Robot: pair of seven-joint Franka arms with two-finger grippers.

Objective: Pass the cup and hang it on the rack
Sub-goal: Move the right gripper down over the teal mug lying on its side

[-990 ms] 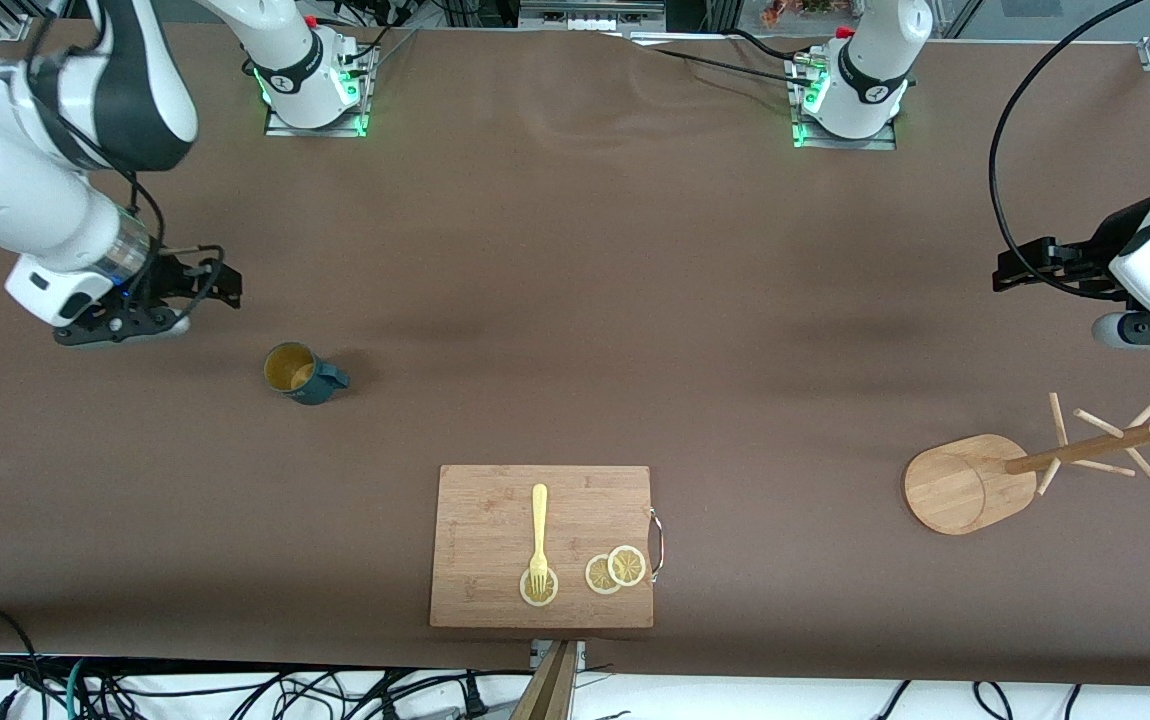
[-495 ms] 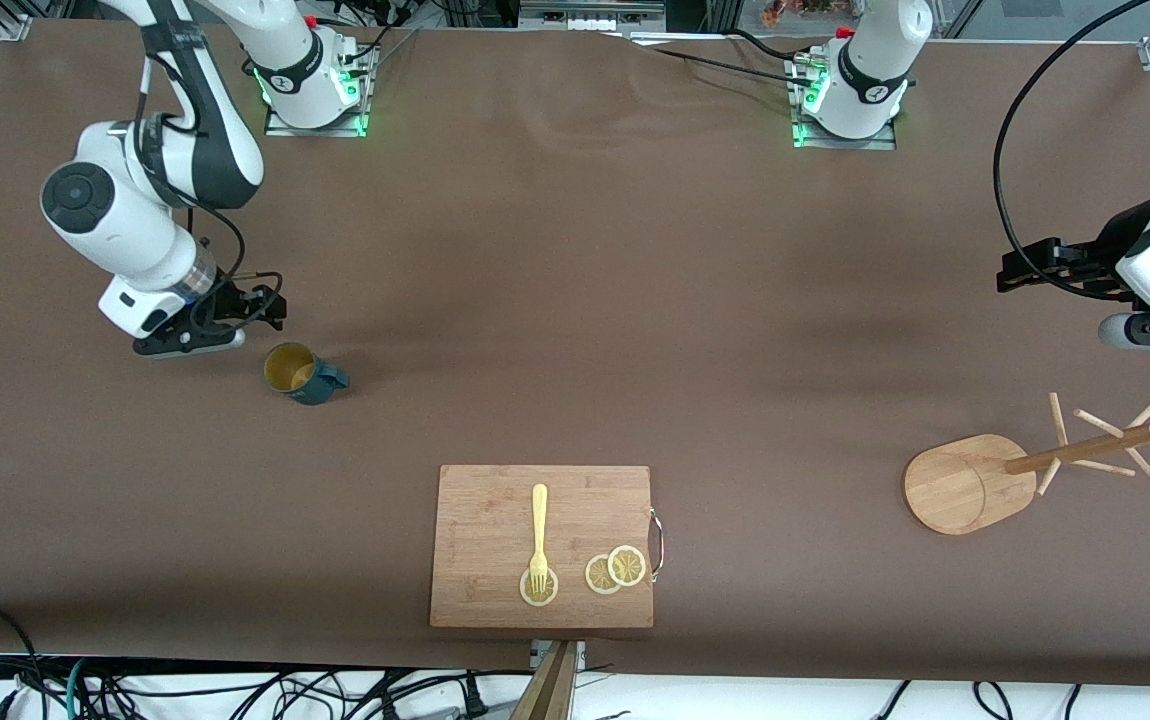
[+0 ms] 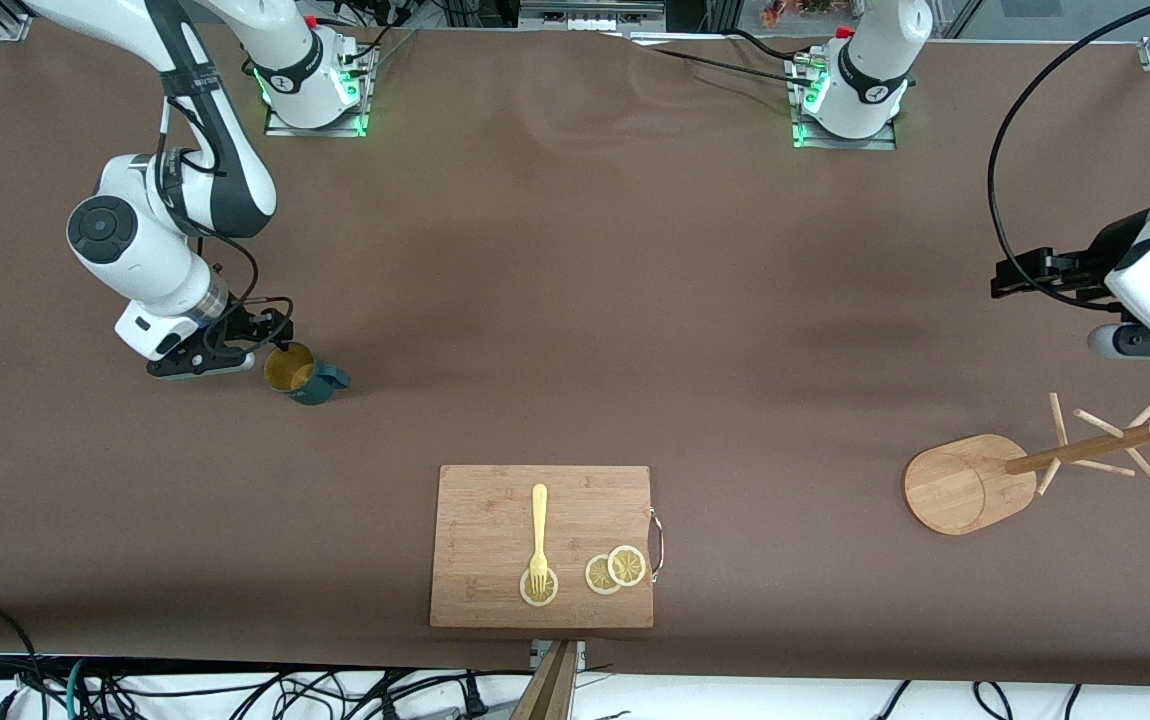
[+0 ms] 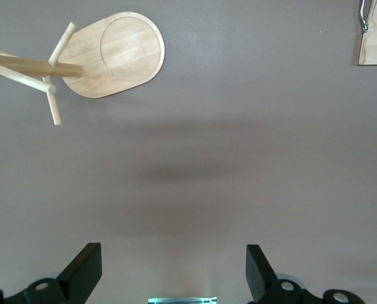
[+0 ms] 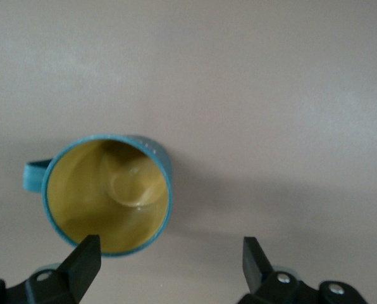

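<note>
Teal cup [image 3: 301,373] stands upright, ochre inside.

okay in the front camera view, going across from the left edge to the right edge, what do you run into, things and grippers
Right gripper → cup → cutting board carrying fork, then lemon slices → rack, with the left gripper over the table in the same span as the rack.
</note>
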